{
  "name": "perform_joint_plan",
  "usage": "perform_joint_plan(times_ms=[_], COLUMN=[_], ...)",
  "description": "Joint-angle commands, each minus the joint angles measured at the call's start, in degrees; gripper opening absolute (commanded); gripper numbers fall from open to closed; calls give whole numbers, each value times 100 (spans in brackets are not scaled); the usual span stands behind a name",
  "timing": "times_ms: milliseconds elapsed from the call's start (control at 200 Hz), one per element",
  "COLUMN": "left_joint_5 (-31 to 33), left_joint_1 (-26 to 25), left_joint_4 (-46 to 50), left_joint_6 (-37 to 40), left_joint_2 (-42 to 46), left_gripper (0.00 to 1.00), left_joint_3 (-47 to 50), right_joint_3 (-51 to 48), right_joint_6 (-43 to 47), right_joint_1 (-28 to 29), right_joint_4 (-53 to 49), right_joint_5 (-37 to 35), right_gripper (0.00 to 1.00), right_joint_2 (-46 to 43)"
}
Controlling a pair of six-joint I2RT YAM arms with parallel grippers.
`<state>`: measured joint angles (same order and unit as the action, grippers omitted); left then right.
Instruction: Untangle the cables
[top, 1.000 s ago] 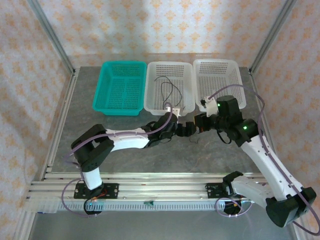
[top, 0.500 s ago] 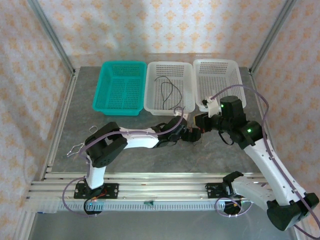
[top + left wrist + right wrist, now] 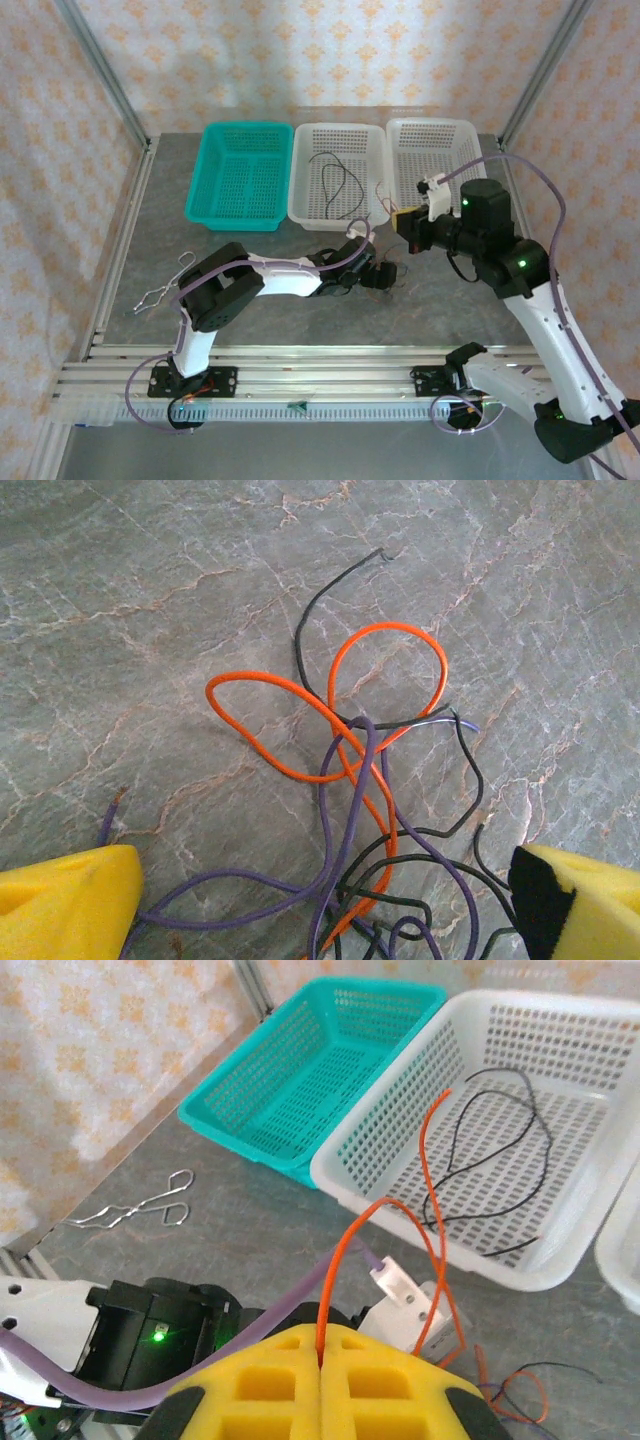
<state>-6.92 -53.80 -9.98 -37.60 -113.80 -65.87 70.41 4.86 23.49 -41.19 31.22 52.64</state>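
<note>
Cable (image 3: pixel 335 182), black, in middle basket (image 3: pixel 340 127)

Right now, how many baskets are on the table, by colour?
teal basket: 1
white baskets: 2, the middle basket and the right basket
total: 3

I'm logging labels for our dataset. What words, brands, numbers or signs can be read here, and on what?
None can be read. The cables, teal basket and table carry no print.
A small green mark on the front rail is too small to read.
</note>
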Motion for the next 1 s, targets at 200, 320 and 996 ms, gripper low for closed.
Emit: perform_joint_plan(times_ms=[200, 320, 996], left_joint_5=[173, 197, 1432], left_joint_1=[-12, -15, -25], left_joint_4=[62, 60, 1490], left_joint_6=[-98, -98, 538], left_joint_2=[-37, 27, 1349], left_gripper=[95, 95, 98], left_joint_3=[62, 106, -629], right_joint_3=[989, 1180, 493], right_joint_6=[233, 145, -768], right_joint_1=[26, 25, -1], right_joint_4=[-474, -471, 1063], right_joint_5=[-1498, -2133, -2996], right_gripper=[0, 0, 0], right_joint_2=[-186, -228, 200])
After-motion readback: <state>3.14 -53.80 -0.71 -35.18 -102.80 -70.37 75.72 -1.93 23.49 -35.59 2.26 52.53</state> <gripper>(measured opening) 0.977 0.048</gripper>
